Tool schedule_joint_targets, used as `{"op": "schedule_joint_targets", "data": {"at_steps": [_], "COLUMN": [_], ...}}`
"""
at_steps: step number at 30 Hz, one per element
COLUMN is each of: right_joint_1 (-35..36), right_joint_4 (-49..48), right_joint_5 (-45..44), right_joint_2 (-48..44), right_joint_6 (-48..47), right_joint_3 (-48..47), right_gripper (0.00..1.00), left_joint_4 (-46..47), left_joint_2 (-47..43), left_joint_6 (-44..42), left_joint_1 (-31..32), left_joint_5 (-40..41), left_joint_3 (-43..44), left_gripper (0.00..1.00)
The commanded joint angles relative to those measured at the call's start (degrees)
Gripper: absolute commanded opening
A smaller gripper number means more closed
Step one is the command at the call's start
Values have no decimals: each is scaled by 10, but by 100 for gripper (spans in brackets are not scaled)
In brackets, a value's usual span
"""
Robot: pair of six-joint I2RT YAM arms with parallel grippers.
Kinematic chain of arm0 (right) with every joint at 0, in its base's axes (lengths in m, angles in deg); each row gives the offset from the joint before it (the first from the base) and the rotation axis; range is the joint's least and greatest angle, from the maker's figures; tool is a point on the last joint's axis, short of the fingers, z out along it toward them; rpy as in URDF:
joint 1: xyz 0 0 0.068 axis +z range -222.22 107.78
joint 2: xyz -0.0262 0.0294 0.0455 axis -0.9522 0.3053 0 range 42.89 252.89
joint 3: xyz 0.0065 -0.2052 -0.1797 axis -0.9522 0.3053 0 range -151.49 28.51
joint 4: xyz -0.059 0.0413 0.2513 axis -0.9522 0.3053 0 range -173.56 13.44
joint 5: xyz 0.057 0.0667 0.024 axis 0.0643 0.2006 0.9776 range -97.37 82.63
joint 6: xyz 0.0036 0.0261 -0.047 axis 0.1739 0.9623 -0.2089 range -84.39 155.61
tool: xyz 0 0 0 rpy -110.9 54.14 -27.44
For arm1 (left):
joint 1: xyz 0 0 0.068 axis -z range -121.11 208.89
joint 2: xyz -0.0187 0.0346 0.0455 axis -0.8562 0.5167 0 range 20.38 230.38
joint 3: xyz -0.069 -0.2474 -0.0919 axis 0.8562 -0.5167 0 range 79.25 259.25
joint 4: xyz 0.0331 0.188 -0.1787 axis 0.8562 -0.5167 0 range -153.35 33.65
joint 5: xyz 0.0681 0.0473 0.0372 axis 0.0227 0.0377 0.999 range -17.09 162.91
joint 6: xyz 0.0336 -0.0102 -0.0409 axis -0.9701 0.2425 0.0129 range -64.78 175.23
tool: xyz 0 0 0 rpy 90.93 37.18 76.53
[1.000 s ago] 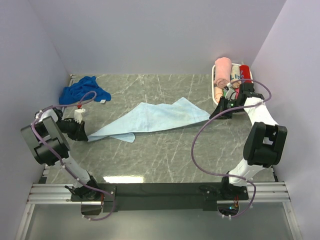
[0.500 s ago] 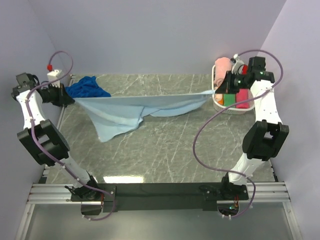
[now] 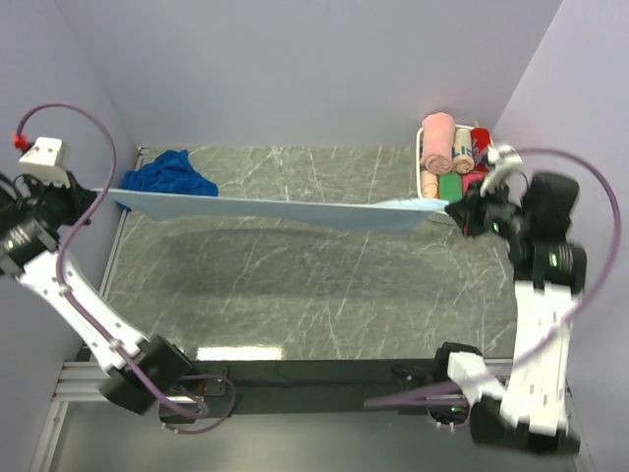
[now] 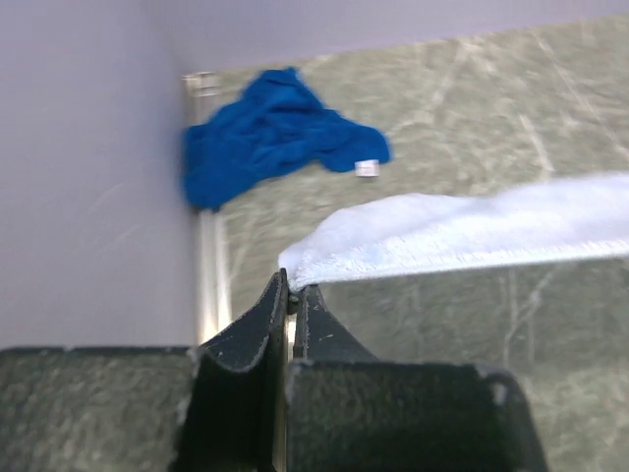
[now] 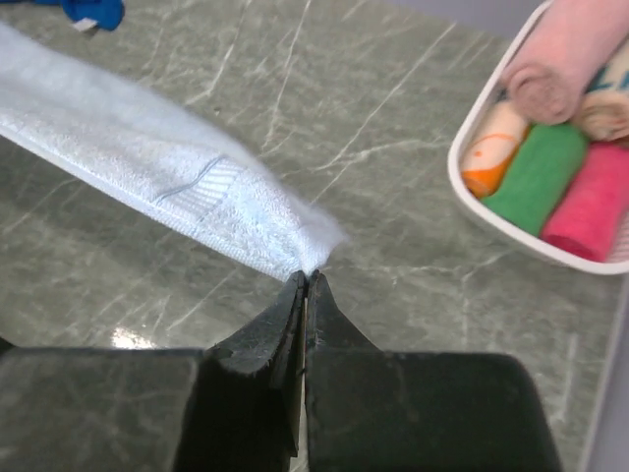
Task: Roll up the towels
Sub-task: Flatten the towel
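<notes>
The pale blue towel [image 3: 265, 208] hangs in the air, pulled taut between the two arms above the marbled table [image 3: 324, 295]. The left gripper [image 4: 292, 292] is pinched tight on one corner and the right gripper [image 5: 305, 279] on the far corner, each with only a sliver of hem between its fingertips.

That thin bite worries me. Terry is soft and squashes, so a little more outward pull could tug a corner free and drop the cloth in a heap. On the way down, the right end could catch on the white basket [image 3: 425, 189], which sits just beside that gripper. The left end could land on the royal blue towel [image 4: 275, 133], crumpled in the far left corner against the wall. Uneven lowering would leave creases that spoil a roll.

The pale towel is fluffy, with a flat woven band near its hem. From above it shows as a narrow strip. The royal blue one is a rumpled mound with a small white tag. The basket is smooth and rounded and holds tight rolls of pink, green, red and an orange print. The tabletop looks glossy.
</notes>
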Motion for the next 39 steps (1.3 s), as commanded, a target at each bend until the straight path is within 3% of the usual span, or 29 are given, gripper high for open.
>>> {"op": "schedule_joint_targets", "data": {"at_steps": [1,6,11,13,14,15,18,22,30,34,37,38,39], "right_joint_1": [-7,-7,1,10,31,45,95,129,154,161,167,168,168], "right_joint_4": [-5,-1,-39,-62,-96,-114,-175,-223,-270,-276,-269,-262,-257], "right_joint_5": [-74,-87,-110,-124,-150,-167,-209,-250,-282,-298,-303,-303,-302], "right_joint_2": [-91,-139,-79,-38,-23,9,91,220,480,563,601,605,603], "right_joint_6": [-1,25,36,46,47,51,57,81,103,102,102,102,98], "right_joint_3": [18,7,45,63,83,93,108,70,-53,-133,-185,-195,-202], "right_gripper": [0,0,0,0,0,0,0,0,0,1,28,47,49], "left_joint_4": [2,-10,44,55,63,73,137,241,302,261,237,225,214], "left_joint_2": [-37,-94,-58,-23,-14,-8,-2,74,350,456,502,510,516], "left_joint_6": [2,30,117,123,122,115,112,125,154,157,183,198,205], "left_joint_1": [-62,-104,-90,-20,11,72,160,210,232,255,262,262,263], "left_joint_5": [4,-33,10,67,140,162,248,336,383,385,364,354,348], "left_joint_3": [-20,-26,-37,-56,-68,-98,-179,-232,-95,14,83,102,135], "left_gripper": [0,0,1,1,1,0,1,0,1,1,18,31,34]}}
